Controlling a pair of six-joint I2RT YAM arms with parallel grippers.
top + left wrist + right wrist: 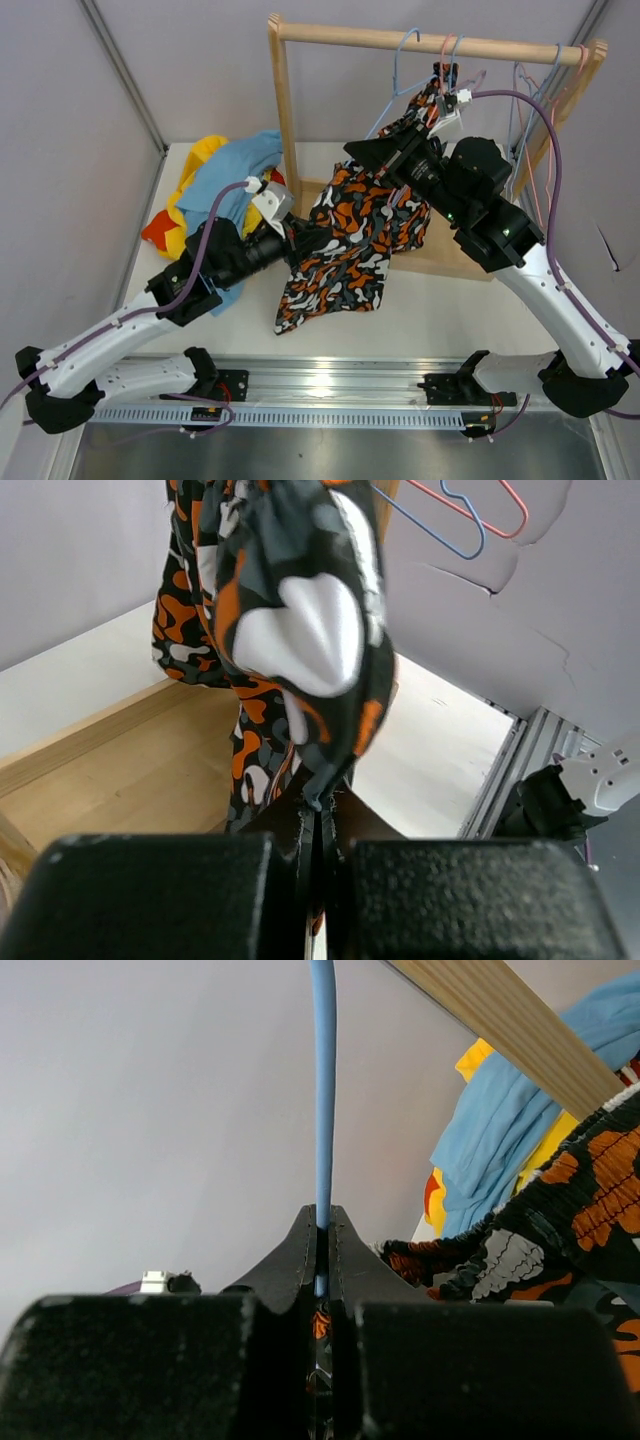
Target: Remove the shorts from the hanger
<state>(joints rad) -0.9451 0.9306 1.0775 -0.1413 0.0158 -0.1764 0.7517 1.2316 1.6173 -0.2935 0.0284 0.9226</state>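
The black-orange-white blotch-print shorts (355,240) hang from a light blue wire hanger (400,90) on the wooden rack rail (430,42). My left gripper (298,235) is shut on the shorts' left edge; the left wrist view shows the fabric (300,630) pinched between the fingertips. My right gripper (385,152) is shut on the hanger's blue wire (322,1090), next to the shorts' elastic waistband (560,1210). Light blue (235,170), yellow (205,150) and red-orange (160,232) shorts lie piled at the table's back left. The dark blue cartoon-print pair is out of view.
The wooden rack's upright (285,110) and base board (440,255) stand at the table's back. Several empty wire hangers (535,90) hang at the rail's right end. Grey walls close in the back and sides. A metal rail (330,385) runs along the near edge.
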